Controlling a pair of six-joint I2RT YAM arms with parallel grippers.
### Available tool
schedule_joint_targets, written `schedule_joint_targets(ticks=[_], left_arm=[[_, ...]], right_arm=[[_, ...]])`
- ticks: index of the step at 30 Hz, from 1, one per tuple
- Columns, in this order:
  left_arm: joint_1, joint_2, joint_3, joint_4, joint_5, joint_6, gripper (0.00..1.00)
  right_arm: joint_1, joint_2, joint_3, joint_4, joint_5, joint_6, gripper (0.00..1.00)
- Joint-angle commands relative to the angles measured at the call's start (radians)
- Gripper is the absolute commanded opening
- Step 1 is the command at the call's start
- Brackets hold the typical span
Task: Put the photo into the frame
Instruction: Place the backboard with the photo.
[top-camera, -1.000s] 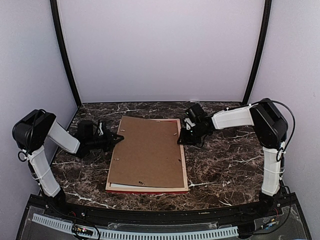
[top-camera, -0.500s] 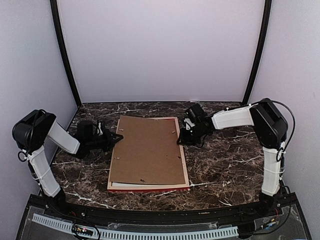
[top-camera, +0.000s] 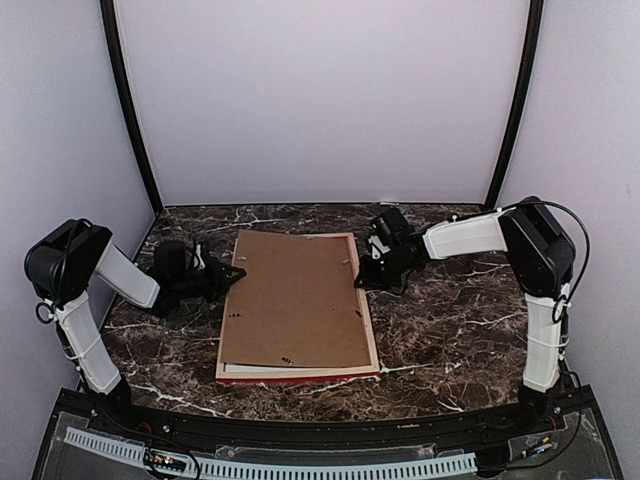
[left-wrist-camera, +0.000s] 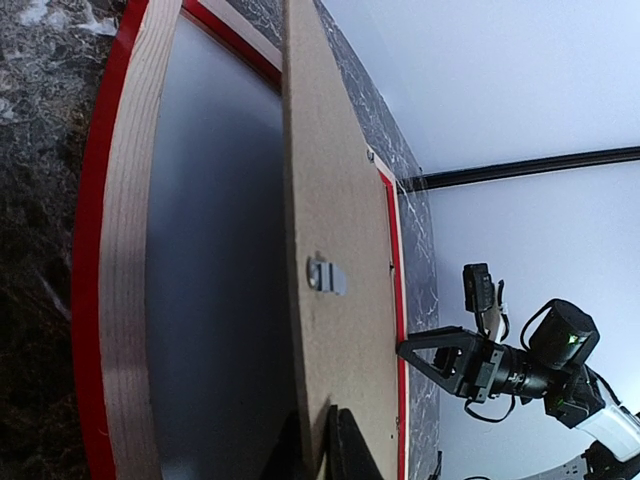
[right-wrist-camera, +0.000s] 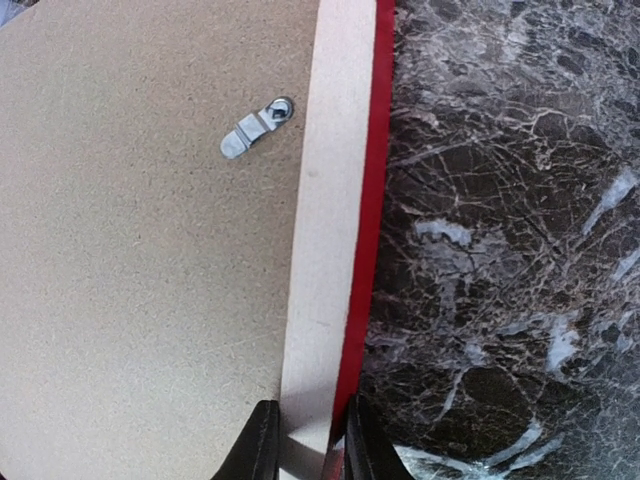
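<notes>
The frame (top-camera: 369, 330) lies back side up on the marble table, red edge outward and pale wood on top (right-wrist-camera: 325, 220). The brown backing board (top-camera: 295, 300) rests in it. My left gripper (top-camera: 238, 273) is shut on the board's left edge (left-wrist-camera: 340, 200) and holds that side raised off the frame's left rail (left-wrist-camera: 125, 250). A pale grey surface shows in the gap under the board. My right gripper (top-camera: 362, 281) is shut on the frame's right rail, one finger on each side (right-wrist-camera: 305, 440). The photo is hidden.
A metal turn clip (right-wrist-camera: 255, 128) sits on the board near the right rail, and another (left-wrist-camera: 326, 274) shows in the left wrist view. Dark marble table (top-camera: 450, 320) surrounds the frame. Booth walls and black posts stand behind.
The frame and board have barely moved. The left gripper keeps its hold and the right has just closed; both stayed nearly in place.
</notes>
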Motion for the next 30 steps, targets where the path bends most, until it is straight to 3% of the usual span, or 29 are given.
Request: schedule_joint_targets(ticks=[1, 8, 13, 21, 26, 30], left_arm=[[0.008, -0.017, 0.002, -0.024, -0.154, 0.067, 0.0], [0.008, -0.014, 0.015, -0.026, -0.153, 0.075, 0.0], [0.004, 0.017, 0.012, -0.029, -0.13, 0.073, 0.01], [-0.011, 0.04, 0.024, -0.09, -0.101, 0.102, 0.23], [-0.024, 0.043, 0.069, -0.212, -0.076, 0.157, 0.5], [-0.038, 0.039, 0.106, -0.285, -0.061, 0.2, 0.56]], right_arm=[[-0.003, 0.006, -0.025, -0.004, 0.005, -0.007, 0.1], [-0.002, 0.008, -0.03, -0.001, 0.002, -0.002, 0.07], [0.0, 0.009, -0.029, 0.006, -0.005, 0.0, 0.11], [0.0, 0.008, -0.027, 0.012, -0.012, 0.002, 0.14], [0.0, 0.003, -0.027, 0.012, -0.011, -0.001, 0.16], [0.0, 0.006, -0.023, 0.013, -0.015, -0.003, 0.17]])
